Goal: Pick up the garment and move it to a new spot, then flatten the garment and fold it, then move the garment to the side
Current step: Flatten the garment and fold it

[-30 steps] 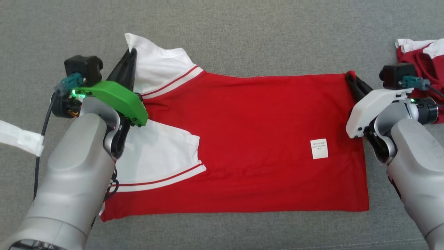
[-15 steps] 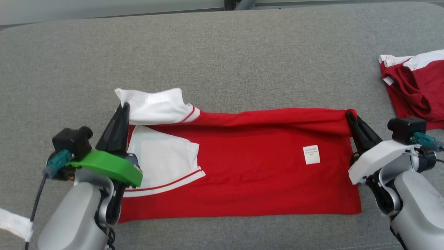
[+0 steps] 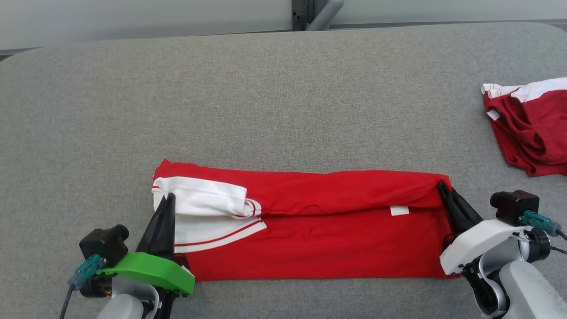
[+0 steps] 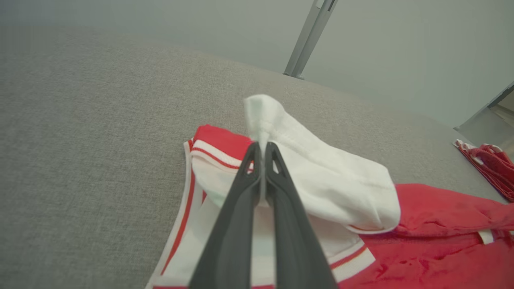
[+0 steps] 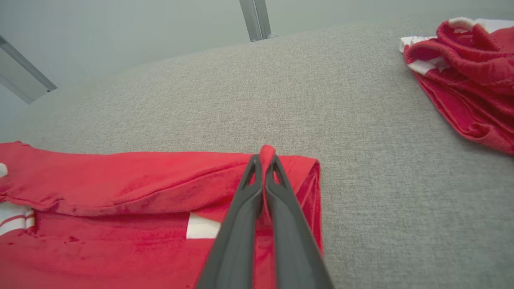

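Red cloth with white sleeves: in the head view the garment [image 3: 319, 248] lies on the near part of the grey counter [image 3: 266, 97] as a long band. Its long axis runs left to right across the view, with the sleeve end toward the robot's left and the hem end toward its right. The far long edge is turned over toward the robot as a flap [image 3: 336, 190], and a white label [image 3: 399, 211] peeps out under it. The left pincer [image 3: 168, 197] is closed on the white sleeve [image 3: 199, 195] at the left end. The right pincer [image 3: 440, 185] is closed on the flap's red corner at the right end. A heap [image 3: 527, 133] of other red and white clothes lies well apart, at the right.

In the left wrist view the dark fingers [image 4: 237, 224] meet with a fold of white sleeve pinched between them, raised above the striped layer beneath.

In the right wrist view the fingers press together on a small peak of red cloth at the flap's corner. The label is just to their left and the heap is at the upper right.
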Available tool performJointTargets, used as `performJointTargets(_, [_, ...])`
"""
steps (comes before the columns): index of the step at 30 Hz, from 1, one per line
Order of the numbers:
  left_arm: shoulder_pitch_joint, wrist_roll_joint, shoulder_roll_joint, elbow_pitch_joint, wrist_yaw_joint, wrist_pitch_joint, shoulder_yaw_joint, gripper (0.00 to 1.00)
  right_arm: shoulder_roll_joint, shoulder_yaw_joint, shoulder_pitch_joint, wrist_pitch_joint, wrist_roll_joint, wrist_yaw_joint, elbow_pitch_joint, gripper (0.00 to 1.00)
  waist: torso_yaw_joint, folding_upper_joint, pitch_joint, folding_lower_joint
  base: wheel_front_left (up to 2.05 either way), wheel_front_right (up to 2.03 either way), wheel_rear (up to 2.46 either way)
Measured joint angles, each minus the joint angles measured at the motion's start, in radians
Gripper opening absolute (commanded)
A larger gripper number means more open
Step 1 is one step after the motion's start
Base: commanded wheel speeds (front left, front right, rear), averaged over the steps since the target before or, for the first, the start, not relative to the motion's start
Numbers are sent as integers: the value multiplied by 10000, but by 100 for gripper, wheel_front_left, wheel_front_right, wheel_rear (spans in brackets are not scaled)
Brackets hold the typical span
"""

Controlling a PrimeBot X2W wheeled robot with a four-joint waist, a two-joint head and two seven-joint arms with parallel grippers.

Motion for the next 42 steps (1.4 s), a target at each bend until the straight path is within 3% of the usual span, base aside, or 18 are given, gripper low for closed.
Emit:
performJointTargets(1, [42,-2,-29,67,0,-2,15,0,40,2,53,4,-69,0,-6,15,2,0,-34,0,0,0,0])
performJointTargets(2, [88,0,-46,119,-21,-2,27,3,65,36,105,33,-142,0,-15,36,0,0,-66,0,0,0,0])
performJointTargets(3, [155,-23,-119,140,-63,-2,128,25,79,44,173,21,-234,2,-19,80,-5,0,-93,0,0,0,0])
performJointTargets(4, [228,-46,-221,111,-77,-2,244,56,84,36,244,-44,-318,0,-19,100,-10,0,-119,0,0,0,0])
performJointTargets(5, [313,-61,-316,77,-119,-2,332,84,96,2,320,-82,-347,2,-13,100,-16,0,-143,0,0,0,0])
performJointTargets(7, [412,-61,-405,15,-163,-2,430,100,132,-79,419,-167,-345,0,-10,100,-20,0,-168,0,0,0,0])
performJointTargets(16, [1797,297,-999,-817,-293,-2,1519,100,608,-991,1320,-637,-502,0,-286,100,-69,0,-429,0,0,0,0])
performJointTargets(23, [2029,1256,-1271,-1469,-397,-2,2176,100,938,-1806,1869,-648,-784,0,-849,100,-13,0,-686,0,0,0,0])
performJointTargets(34, [1936,2224,-1561,-1818,-495,-2,2382,100,1367,-2286,2137,-144,-1442,0,-1515,100,18,0,-1017,0,0,0,0])
performJointTargets(42, [1640,2809,-1643,-1563,-495,-2,2458,100,1576,-2336,1887,-125,-1732,0,-1041,100,132,0,-1254,0,0,0,0])
